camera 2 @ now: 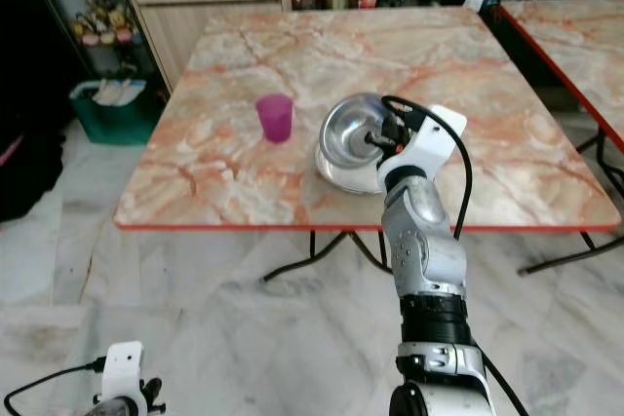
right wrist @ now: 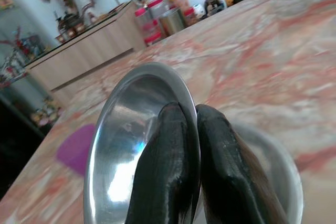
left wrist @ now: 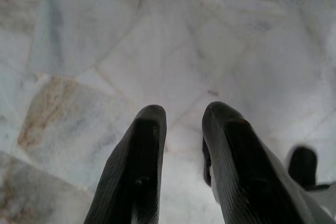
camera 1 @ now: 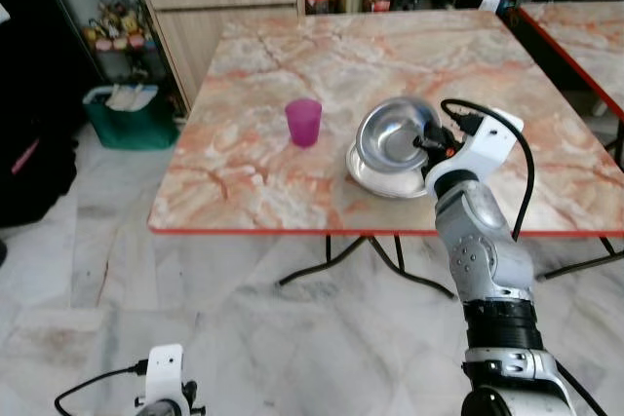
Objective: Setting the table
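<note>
Two black fingers of the right tool (right wrist: 190,156) are pinched on the rim of a steel bowl (camera 1: 393,133), held tilted over a steel plate (camera 1: 375,174) near the tabletop's (camera 1: 244,172) front edge. The right arm is stretched forward and up. The left tool (left wrist: 181,129) hangs over the floor, fingers spread. A purple cup (camera 1: 303,122) stands near the bowl.

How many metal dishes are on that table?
2. One steel bowl is tilted up, its rim pinched in the right tool. The second dish lies flat on the marble table just beneath it, right of the purple cup. More could be stacked underneath, hidden.
</note>
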Robot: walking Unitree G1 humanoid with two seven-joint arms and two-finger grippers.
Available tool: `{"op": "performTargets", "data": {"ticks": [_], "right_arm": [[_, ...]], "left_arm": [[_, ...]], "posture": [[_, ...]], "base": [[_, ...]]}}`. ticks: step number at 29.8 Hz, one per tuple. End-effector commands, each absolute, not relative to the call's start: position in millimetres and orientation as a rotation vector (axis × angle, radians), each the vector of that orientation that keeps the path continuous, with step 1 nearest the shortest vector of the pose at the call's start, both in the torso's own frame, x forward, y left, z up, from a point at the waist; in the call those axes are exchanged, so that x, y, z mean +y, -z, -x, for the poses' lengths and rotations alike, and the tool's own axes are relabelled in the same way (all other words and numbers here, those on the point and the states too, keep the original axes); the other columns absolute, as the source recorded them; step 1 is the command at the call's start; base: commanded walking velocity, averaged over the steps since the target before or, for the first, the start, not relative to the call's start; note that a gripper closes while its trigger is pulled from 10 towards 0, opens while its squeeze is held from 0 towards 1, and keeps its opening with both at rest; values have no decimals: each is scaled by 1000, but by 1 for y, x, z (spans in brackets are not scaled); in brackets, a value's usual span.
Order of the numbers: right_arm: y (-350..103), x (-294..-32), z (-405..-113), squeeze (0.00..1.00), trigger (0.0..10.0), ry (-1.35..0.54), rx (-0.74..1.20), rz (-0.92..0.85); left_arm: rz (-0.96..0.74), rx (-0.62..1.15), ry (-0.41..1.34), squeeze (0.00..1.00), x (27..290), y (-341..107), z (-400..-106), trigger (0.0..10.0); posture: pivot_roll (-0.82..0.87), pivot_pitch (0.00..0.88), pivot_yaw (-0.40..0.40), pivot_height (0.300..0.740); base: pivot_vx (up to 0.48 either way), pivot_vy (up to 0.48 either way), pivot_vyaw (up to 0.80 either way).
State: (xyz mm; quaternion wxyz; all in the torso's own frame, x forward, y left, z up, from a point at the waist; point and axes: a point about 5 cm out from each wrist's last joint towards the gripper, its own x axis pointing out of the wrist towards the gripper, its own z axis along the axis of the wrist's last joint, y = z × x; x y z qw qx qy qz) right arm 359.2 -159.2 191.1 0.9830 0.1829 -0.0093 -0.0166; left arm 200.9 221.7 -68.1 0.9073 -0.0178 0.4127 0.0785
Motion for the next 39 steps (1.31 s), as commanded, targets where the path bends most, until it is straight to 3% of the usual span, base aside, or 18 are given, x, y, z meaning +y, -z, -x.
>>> {"op": "performTargets", "data": {"ticks": [1,16,31,39], "right_arm": [[-194,-166,-359,0,10000,56,-36,-355],[-195,-167,-358,0,10000,59,-40,-386],[-195,-169,-347,0,10000,27,-16,-359],[-173,-177,-338,0,10000,55,113,-316]], "left_arm": [[55,867,-157,0,217,71,-198,10000],[45,854,-149,0,216,69,-201,10000],[42,875,-145,0,217,72,-196,10000],[41,889,-153,0,229,72,-191,10000]], "posture": [[-32,84,41,740],[-35,84,43,740],[-48,94,46,740],[-50,96,47,740]], "base": [[368,0,444],[361,0,109],[0,0,0],[0,0,0]]}}
